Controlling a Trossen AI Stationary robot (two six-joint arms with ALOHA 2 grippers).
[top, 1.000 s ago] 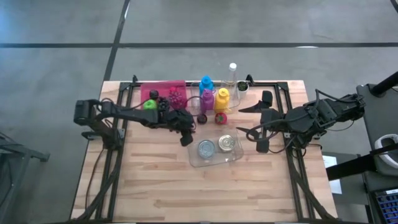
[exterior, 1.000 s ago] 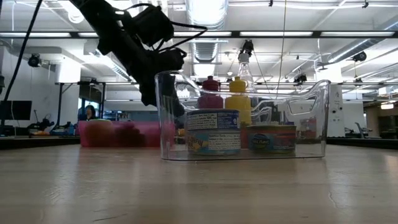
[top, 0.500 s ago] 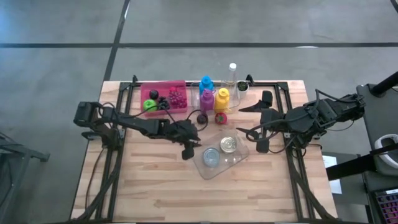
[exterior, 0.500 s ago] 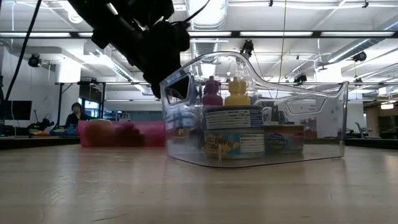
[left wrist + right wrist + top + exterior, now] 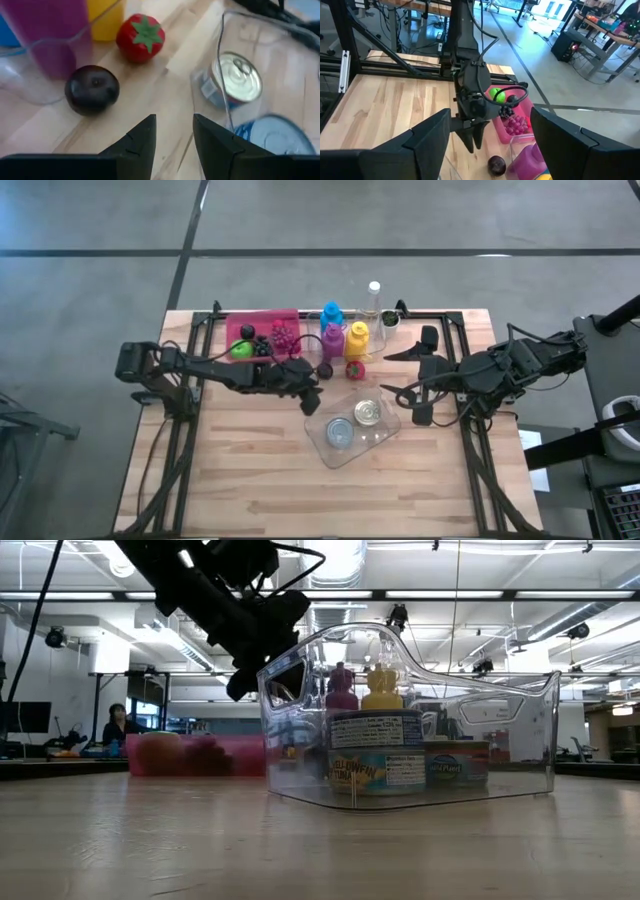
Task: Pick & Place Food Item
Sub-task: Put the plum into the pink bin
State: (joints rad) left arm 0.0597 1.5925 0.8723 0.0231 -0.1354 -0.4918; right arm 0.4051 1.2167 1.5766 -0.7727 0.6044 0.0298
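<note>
Left gripper (image 5: 311,399) hovers just off the clear plastic bin's (image 5: 385,442) 10 o'clock corner; fingers (image 5: 135,145) stand a narrow gap apart with nothing between them. Bin lies skewed near table (image 5: 250,490) centre, holding two tin cans (image 5: 368,413) side by side. A dark plum (image 5: 92,90) and a toy strawberry (image 5: 140,38) rest on the wood at the bin's 12 o'clock, near the purple bottle (image 5: 333,340) and yellow bottle (image 5: 357,340). Pink tray (image 5: 240,328) of fruit at 10 o'clock. Right gripper (image 5: 402,388) waits at the bin's 1 to 2 o'clock, jaws spread wide, empty.
</note>
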